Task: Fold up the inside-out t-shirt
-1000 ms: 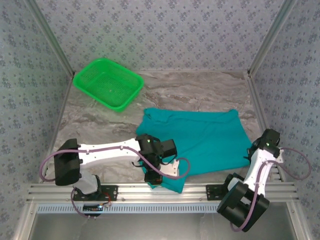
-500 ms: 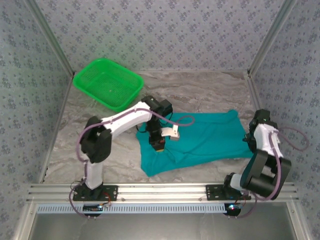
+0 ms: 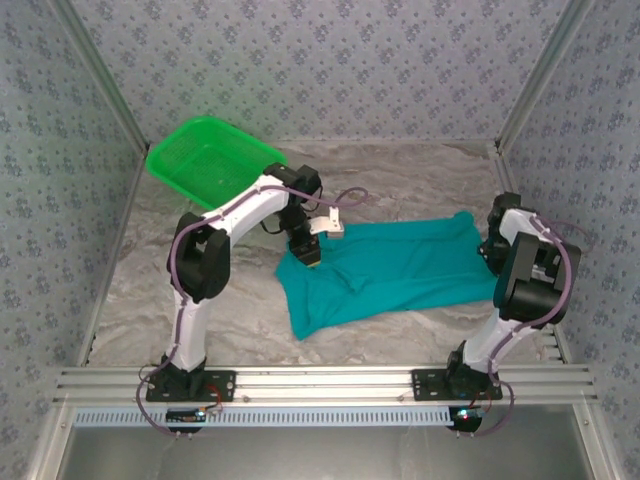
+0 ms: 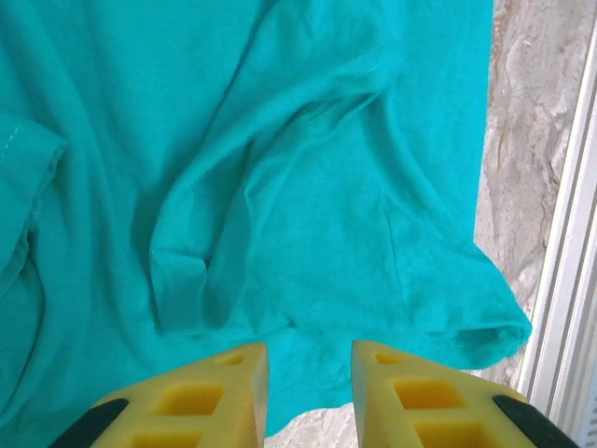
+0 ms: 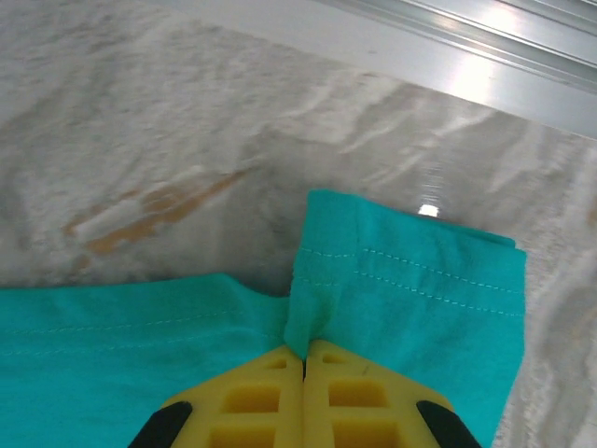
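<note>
The teal t-shirt (image 3: pixel 400 275) lies rumpled across the middle of the marble table, plain side up, with a sleeve (image 4: pixel 485 327) near the table's edge. My left gripper (image 3: pixel 310 258) hovers at the shirt's left end. Its yellow fingers (image 4: pixel 210 392) stand apart in the left wrist view, with cloth (image 4: pixel 280 187) and a bit of table showing through the gap and nothing between them. My right gripper (image 3: pixel 493 250) is at the shirt's right end. In the right wrist view it (image 5: pixel 304 353) is shut on a pinched fold of the hemmed cloth (image 5: pixel 420 299).
A bright green mesh basket (image 3: pixel 215 165) stands at the back left, just behind the left arm's wrist. Aluminium rails run along the front (image 3: pixel 320 385) and the right side (image 5: pixel 466 37). Patterned walls close in the back and both sides.
The left gripper swept from the front edge straight back, dragging the shirt's near corner with it, and its jaws have now parted. The right gripper pulled its end toward the back.
</note>
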Robot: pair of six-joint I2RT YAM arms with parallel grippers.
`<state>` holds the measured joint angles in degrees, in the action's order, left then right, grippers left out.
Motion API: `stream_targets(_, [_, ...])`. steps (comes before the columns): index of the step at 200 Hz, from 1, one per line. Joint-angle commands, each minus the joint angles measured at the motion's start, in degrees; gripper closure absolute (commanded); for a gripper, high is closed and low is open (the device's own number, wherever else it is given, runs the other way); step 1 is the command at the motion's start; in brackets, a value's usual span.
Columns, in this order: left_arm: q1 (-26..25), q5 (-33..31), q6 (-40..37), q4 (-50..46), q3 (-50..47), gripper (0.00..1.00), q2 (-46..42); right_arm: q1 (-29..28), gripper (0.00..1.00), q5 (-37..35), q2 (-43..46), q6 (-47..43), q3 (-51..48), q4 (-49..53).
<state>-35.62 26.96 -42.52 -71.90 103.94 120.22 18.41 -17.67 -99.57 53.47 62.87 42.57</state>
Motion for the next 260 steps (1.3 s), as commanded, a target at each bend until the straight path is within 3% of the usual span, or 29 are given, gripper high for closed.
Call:
stream_targets(1, [0.98,-3.53,8.38,5.10,-3.83,0.69,-4.52,-1.52,0.92,0.49,0.08,-2.06,2.87,1.93])
stream_targets(14, [0.92,-4.70,18.59,7.81,-6.65,0.68,-8.71,-2.12,0.92,0.71,1.64,-2.80,3.47,3.06])
stream_targets(34, [-1.40,1.82,31.39,17.03,-19.79,0.62,-17.64,-2.91,0.89,-0.43,4.71,-2.41,2.76,4.57])
stream_targets(46, [-4.73,1.73,39.35,24.39,-29.14,0.56,-22.73,-2.82,0.71,-0.22,5.75,-2.16,1.93,4.55])
stream_targets(54, [-7.09,0.86,44.36,27.91,-34.14,0.56,-25.04,-2.65,0.68,0.25,5.88,-2.53,1.82,4.99])
stream_targets(73, [-11.85,-9.06,53.85,32.59,-42.77,0.52,-28.99,-2.71,0.57,0.23,7.28,-3.42,1.25,7.45])
stream_targets(89, [-12.92,-16.31,59.75,36.29,-47.44,0.51,-30.83,-3.44,0.45,-0.41,11.47,-3.89,-2.12,8.25])
stream_targets(101, [-13.35,-17.81,61.61,38.50,-49.12,0.50,-31.08,-4.13,0.39,-0.91,14.98,-3.96,-5.63,8.27])
stream_targets(136, [-17.39,-14.97,61.87,42.49,-48.80,0.51,-28.36,-1.99,0.37,1.21,21.02,-5.47,-14.65,6.17])
stream_targets(170, [-18.13,-13.38,60.02,41.85,-48.65,0.64,-25.83,0.79,0.37,5.46,21.18,-8.96,-18.18,2.82])
stream_targets(214, [-20.51,-8.53,59.51,40.44,-47.37,0.53,-26.54,1.39,0.41,6.71,18.15,-10.35,-18.51,-0.67])
stream_targets(260, [-21.42,-6.37,61.97,39.87,-46.81,0.52,-25.67,3.69,0.51,8.57,16.71,-11.39,-20.25,-3.98])
